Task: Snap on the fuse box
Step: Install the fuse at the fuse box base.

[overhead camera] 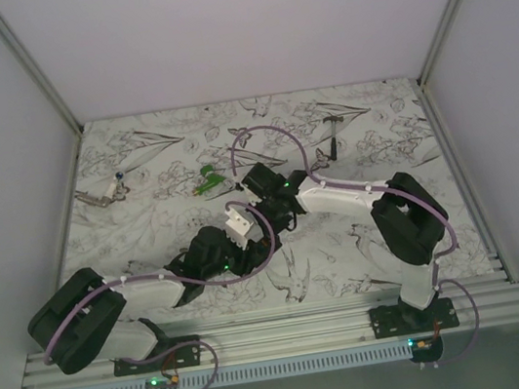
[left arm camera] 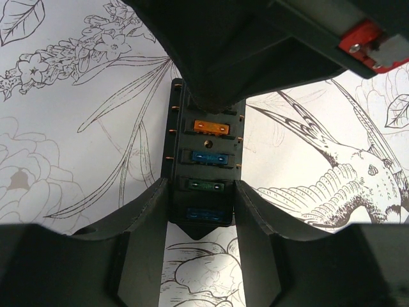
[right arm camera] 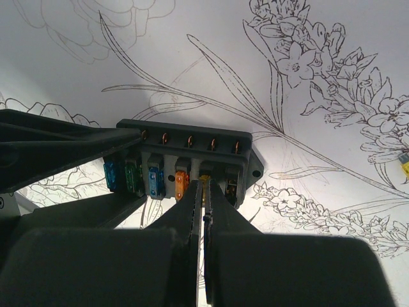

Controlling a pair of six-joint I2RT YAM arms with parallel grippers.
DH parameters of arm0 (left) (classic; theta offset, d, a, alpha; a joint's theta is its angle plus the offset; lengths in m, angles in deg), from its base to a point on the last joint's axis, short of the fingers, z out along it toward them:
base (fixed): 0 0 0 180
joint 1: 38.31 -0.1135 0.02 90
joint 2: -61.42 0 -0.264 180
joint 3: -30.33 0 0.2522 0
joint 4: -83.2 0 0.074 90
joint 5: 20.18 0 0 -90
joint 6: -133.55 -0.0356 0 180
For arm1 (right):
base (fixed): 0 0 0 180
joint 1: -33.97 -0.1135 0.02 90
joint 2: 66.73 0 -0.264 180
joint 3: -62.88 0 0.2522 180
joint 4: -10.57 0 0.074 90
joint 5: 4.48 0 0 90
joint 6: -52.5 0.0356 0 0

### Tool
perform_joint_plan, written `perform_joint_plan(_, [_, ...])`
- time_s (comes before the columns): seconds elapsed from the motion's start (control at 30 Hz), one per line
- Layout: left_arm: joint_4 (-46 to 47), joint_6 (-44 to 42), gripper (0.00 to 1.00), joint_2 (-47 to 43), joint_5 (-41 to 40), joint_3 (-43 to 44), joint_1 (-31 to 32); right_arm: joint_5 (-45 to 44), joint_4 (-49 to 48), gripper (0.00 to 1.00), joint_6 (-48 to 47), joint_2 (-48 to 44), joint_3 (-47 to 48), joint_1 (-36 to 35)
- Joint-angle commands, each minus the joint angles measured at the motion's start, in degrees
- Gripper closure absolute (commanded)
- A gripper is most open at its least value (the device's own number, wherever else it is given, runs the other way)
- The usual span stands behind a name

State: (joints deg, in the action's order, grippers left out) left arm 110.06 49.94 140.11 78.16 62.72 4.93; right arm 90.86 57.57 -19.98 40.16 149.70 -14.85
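The fuse box (left arm camera: 203, 150) is a black oblong box lying on the flower-printed table, with orange, blue and green fuses in its slots. My left gripper (left arm camera: 201, 214) is shut on its near end, one finger against each long side. In the right wrist view the fuse box (right arm camera: 192, 148) shows its row of fuses. My right gripper (right arm camera: 204, 190) is shut on a small yellow fuse (right arm camera: 204, 180) that sits in a slot next to the orange one. In the top view both grippers meet mid-table, left gripper (overhead camera: 243, 239) and right gripper (overhead camera: 267, 201), and they hide the box.
A small green plastic piece (overhead camera: 206, 181) lies behind the grippers. A dark hammer-shaped tool (overhead camera: 333, 133) lies at the back right. A small metal tool (overhead camera: 106, 192) lies at the back left. A loose yellow piece (right arm camera: 404, 164) lies at the right edge of the right wrist view.
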Motion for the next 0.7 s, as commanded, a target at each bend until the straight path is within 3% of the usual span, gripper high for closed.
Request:
perform_joint_plan(0.0, [-1.09,0.66,0.68,0.68,-1.36,-0.62,0.33,-5.96,9.32,1.0,-1.78,10.51,-6.68,-0.57])
perform_joint_plan(0.17, [-1.65,2.47,0.71,2.07,-3.51,-0.53,-0.05,-8.33,8.84,1.0,-1.92,12.05,-4.78,-0.66])
perform_joint_plan(0.43, [-2.99,4.38,0.72,4.01,-1.82,0.2,-1.69,-6.4,8.69,1.0,-1.99,8.5,-15.32,-2.06])
perform_joint_plan(0.67, [-3.8,3.38,0.72,1.87,-1.13,-0.61,-1.75,-9.37,9.32,1.0,-3.55,16.16,-6.56,0.29])
